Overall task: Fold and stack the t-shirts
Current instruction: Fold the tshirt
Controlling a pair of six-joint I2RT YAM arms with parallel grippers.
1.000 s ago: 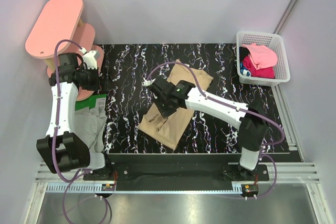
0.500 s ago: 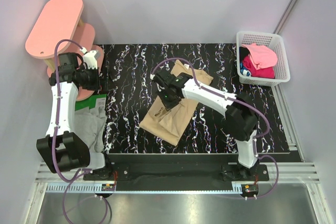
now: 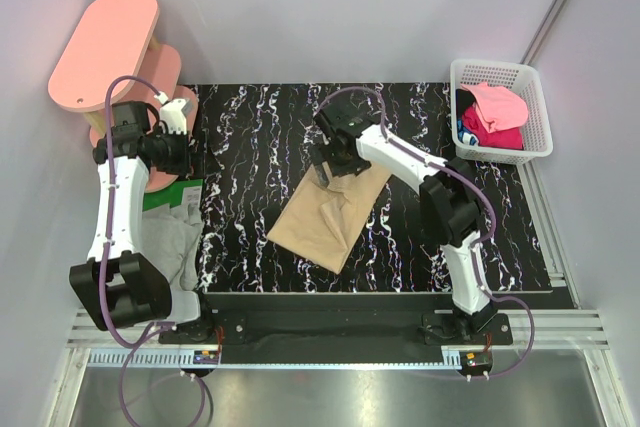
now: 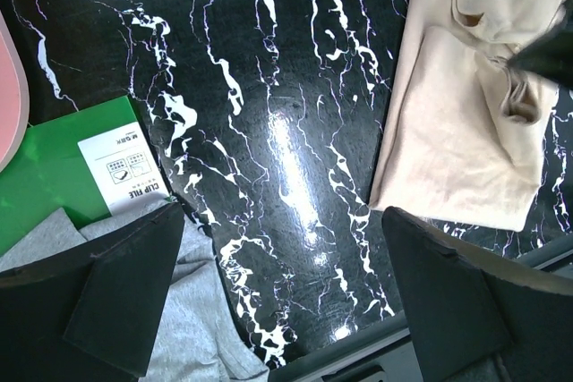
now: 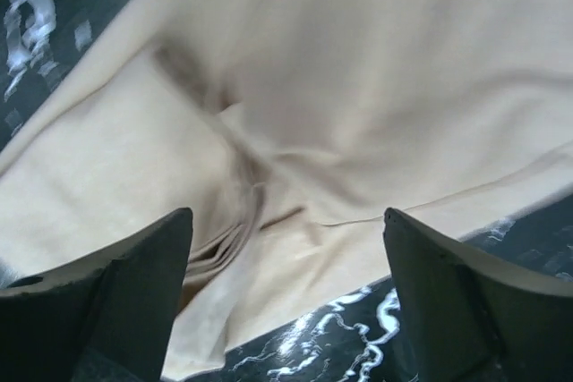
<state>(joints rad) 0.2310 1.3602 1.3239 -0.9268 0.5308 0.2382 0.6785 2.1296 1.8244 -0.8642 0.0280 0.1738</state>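
A tan shirt (image 3: pixel 325 217) lies partly folded on the dark marbled worktop (image 3: pixel 240 147), directly beneath the right fingers (image 5: pixel 134 297). Those fingers stand wide apart and hold nothing. The cloth between them shows a bunched ridge, with a layered edge close to one finger. The left fingers (image 4: pixel 116 301) are also wide and empty, hovering over bare worktop. A grey shirt (image 4: pixel 201 337) lies just beside one of them, and the tan shirt lies beyond the other. The fold looks unfinished. To do it well, the right fingers should probably come down at an outer edge and pinch all the layers there together. They can then lay that edge over so the sides line up, flattening the ridge rather than trapping it.
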